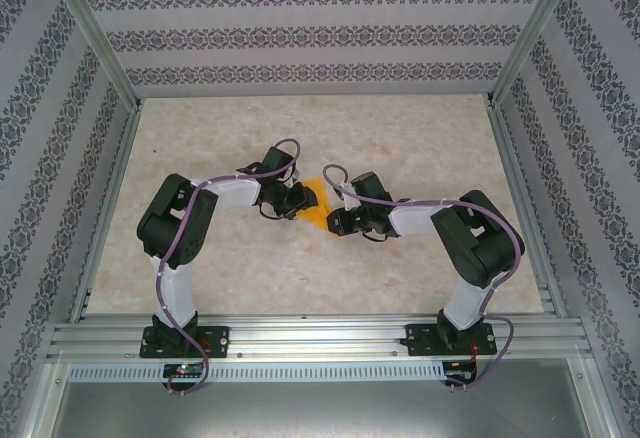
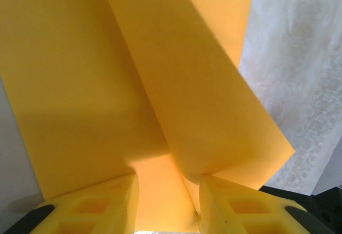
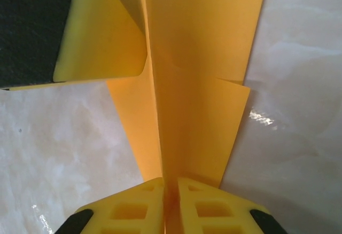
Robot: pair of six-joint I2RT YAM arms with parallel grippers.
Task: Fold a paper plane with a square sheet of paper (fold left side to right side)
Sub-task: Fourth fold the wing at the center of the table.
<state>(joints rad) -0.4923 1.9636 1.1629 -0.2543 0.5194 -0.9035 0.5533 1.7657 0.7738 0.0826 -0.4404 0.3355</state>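
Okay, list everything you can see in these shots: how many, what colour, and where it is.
folded paper: one, bright orange, creased, mid-table between the two pincers
table: one, pale marbled beige, under everything
walls: three, white with grey patterned bands, left, back and right of the table
frame rails: several, silver metal, along the near edge and up the corners
left arm: one, black and white, bolted to the near rail, reaching inward
right arm: one, black and white, bolted to the near rail, reaching inward
left pincer: one, yellow pads, apart with the paper between them
right pincer: one, yellow pads, closed on the paper
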